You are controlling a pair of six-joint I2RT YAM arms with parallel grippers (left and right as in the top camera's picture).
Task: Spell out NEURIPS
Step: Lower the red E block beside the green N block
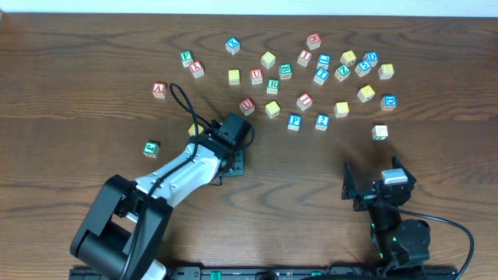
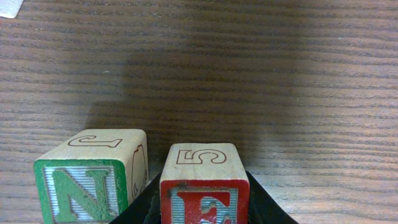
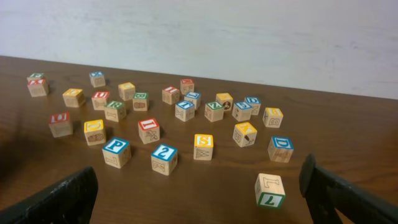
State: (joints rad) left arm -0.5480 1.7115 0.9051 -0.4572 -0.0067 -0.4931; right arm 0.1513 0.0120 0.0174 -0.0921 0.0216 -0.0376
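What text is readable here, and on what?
"N": side of green N cube
"J": top of that cube
"E": side of red E cube
"5": top of that cube
"P": blue P cube
"2": blue 2 cube
"S": yellow S cube
"I": red I cube
"U": red U cube
"D": blue D cube
"7": green 7 cube
Farther cubes: too small to read.

A dark brown wooden worktop (image 1: 78, 47) is seen in all three views, its fine grain running lengthwise. At the far edge it is met by a plain, pale wall (image 3: 249, 37), off-white and unmarked. From above, only a narrow pale strip (image 1: 233, 6) is shown beyond that edge. The wood is evenly lit, with a faint sheen. In the left wrist view a broad, soft shadow is cast across it.
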